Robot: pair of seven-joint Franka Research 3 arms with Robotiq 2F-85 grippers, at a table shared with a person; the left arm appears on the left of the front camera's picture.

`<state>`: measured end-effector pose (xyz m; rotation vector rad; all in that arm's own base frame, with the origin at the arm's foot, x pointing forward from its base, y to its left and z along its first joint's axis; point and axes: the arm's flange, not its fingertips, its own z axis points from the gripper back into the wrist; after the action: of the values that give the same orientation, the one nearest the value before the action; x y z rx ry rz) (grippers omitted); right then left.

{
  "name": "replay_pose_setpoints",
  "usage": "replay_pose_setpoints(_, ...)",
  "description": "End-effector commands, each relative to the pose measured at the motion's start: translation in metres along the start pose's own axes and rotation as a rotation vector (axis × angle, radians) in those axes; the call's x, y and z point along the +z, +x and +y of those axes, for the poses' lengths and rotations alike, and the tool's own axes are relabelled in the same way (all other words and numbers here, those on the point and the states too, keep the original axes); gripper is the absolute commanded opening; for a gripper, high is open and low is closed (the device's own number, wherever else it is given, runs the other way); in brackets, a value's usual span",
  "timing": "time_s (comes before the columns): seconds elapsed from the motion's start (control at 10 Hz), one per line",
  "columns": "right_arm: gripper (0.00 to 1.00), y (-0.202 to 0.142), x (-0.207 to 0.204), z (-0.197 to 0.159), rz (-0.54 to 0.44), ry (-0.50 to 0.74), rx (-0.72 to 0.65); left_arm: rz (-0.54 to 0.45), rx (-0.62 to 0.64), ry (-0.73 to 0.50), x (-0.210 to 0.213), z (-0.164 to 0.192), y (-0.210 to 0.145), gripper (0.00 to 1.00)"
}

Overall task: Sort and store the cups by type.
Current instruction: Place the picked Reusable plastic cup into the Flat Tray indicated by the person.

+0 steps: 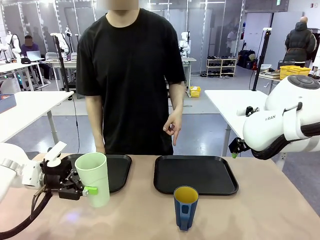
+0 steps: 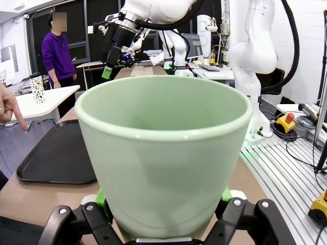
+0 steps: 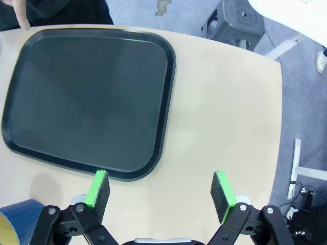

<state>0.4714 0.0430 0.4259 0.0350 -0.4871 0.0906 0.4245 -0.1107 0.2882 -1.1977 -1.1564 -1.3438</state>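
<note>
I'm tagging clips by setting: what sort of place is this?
Probably a robotics lab in an open hall: several white worktables, an emergency-stop button among cables, and a yellow crate.

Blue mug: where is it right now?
Front view: the blue mug stands upright on the bare table, slightly right of centre, just on the robot's side of the right black tray, well to the right of the green tumbler.

Left tray [image 1: 121,169]: front part hidden behind the tumbler [image 1: 95,175].
Left gripper [image 1: 94,188]: far finger hidden behind the tumbler.
Tumbler base: cut off at the left wrist view's bottom edge.
Mug [image 3: 14,223]: mostly cut off at the right wrist view's corner.
</note>
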Motion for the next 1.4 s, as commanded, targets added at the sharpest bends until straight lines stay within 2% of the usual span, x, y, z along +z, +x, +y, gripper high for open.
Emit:
replay_pose_setpoints(0.0,1.00,0.001,-0.002,-0.001,-0.001,-0.008,0.011,0.001,-0.015,-0.001,-0.001,0.002,0.002,0.55)
replay_pose_setpoints(0.1,1.00,0.001,-0.002,-0.001,-0.001,-0.008,0.011,0.001,-0.015,-0.001,-0.001,0.002,0.002,0.55)
replay_pose_setpoints(0.2,1.00,0.001,-0.002,-0.001,-0.001,-0.008,0.011,0.000,0.000,0.000,0.000,0.000,0.000,0.85)
replay_pose_setpoints(0.4,1.00,0.001,-0.002,-0.001,-0.001,-0.008,0.011,-0.033,0.009,-0.014,-0.032,0.026,0.007,0.85)
replay_pose_setpoints(0.6,1.00,0.001,-0.002,-0.001,-0.001,-0.008,0.011,-0.024,-0.001,-0.008,-0.070,0.059,0.019,0.85)
replay_pose_setpoints(0.7,1.00,0.001,-0.002,-0.001,-0.001,-0.008,0.011,-0.002,-0.014,0.011,-0.092,0.080,0.026,0.85)
replay_pose_setpoints(0.8,1.00,0.001,-0.002,-0.001,-0.001,-0.008,0.011,-0.027,-0.001,0.035,-0.112,0.101,0.031,0.85)
replay_pose_setpoints(1.1,1.00,0.001,-0.002,-0.001,-0.001,-0.008,0.011,0.013,0.024,0.010,-0.168,0.143,0.030,0.85)
replay_pose_setpoints(1.2,1.00,0.001,-0.002,-0.001,-0.001,-0.008,0.011,0.046,0.021,0.027,-0.181,0.153,0.025,0.85)
replay_pose_setpoints(1.3,1.00,0.001,-0.002,-0.001,-0.001,-0.008,0.011,0.001,-0.004,0.010,-0.156,0.125,0.036,0.85)
